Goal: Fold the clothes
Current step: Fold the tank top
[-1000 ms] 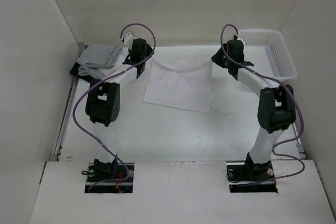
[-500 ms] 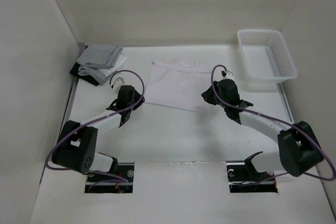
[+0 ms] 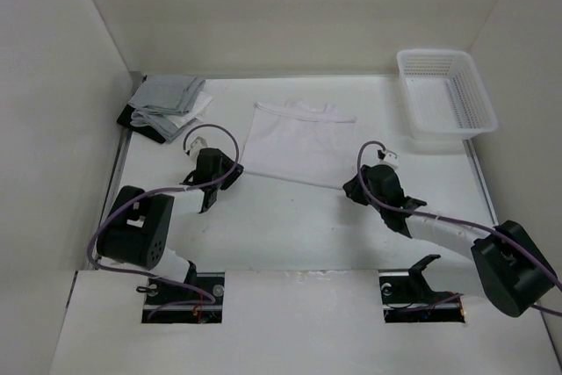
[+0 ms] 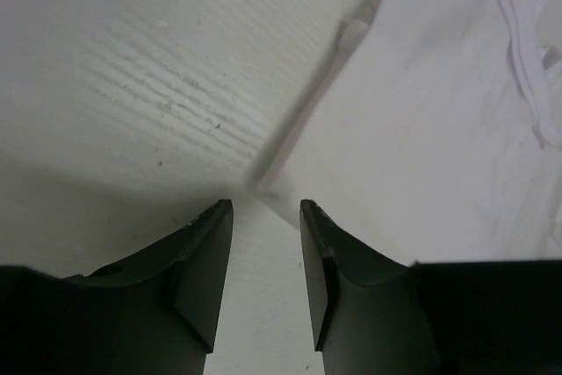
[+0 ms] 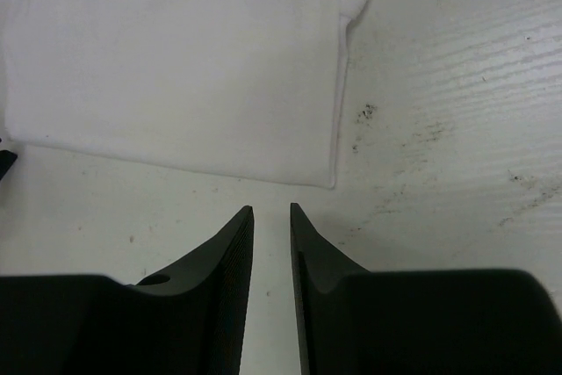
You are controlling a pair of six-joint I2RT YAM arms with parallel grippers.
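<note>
White short-sleeved T-shirt of thin soft fabric (image 3: pixel 299 142) lies flat on the white counter (image 3: pixel 290 226), in the far middle between my two arms. From above, its neckline points to the far wall and its near edge faces my bases, slanting a little nearer on the right. It shows wider from left to right than from far to near. My left gripper (image 3: pixel 235 173) sits at the shirt's near left corner, and my right gripper (image 3: pixel 349 191) sits at its near right corner. A white plastic mesh basket (image 3: pixel 448 94) stands at the far right. A stack of grey and white cloths (image 3: pixel 171 98) over a flat black item (image 3: pixel 140 120) is at the far left.

On the left wrist camera, my left gripper (image 4: pixel 266 208) is moderately open and holds nothing. The shirt's corner (image 4: pixel 421 129) lies just ahead of the tips, with bare counter in the gap.

On the right wrist camera, my right gripper (image 5: pixel 270 210) is parted by a narrow gap and is empty. The shirt (image 5: pixel 176 59) lies just beyond, its corner slightly to the right.
</note>
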